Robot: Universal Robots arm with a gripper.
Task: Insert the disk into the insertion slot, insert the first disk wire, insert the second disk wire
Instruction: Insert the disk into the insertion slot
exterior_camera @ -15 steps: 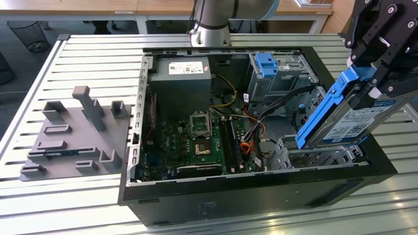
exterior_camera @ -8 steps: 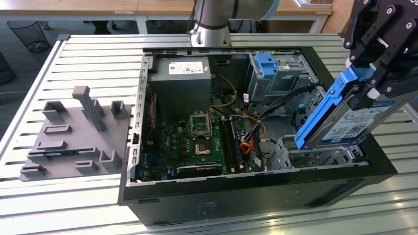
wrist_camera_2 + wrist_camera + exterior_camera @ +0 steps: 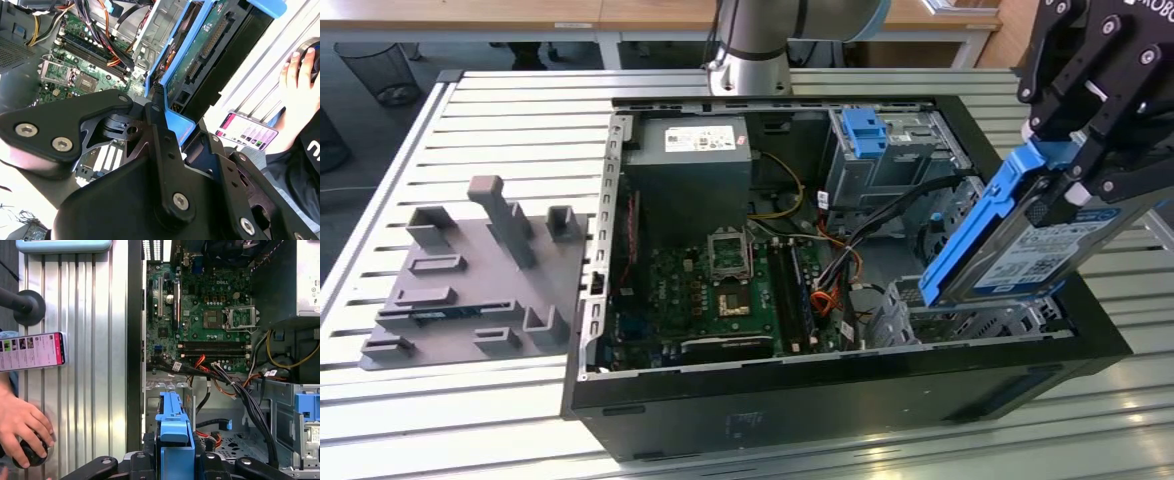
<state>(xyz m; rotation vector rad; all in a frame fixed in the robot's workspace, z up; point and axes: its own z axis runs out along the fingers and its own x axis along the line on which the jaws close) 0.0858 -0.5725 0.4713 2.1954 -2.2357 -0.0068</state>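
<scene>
One disk (image 3: 1030, 255), tilted, sits clamped in the one pincer (image 3: 1074, 180); one insertion slot (image 3: 967, 322) lies just beneath.

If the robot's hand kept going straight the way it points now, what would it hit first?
Probably the low silver drive cage: the hand holds the blue-framed drive tilted, its lower end pointing at that cage in the exterior view. Depth is unclear, so nearby cables might come first.

Blue-framed disk (image 3: 1035, 254) tilted over insertion slot (image 3: 974, 322)
</scene>
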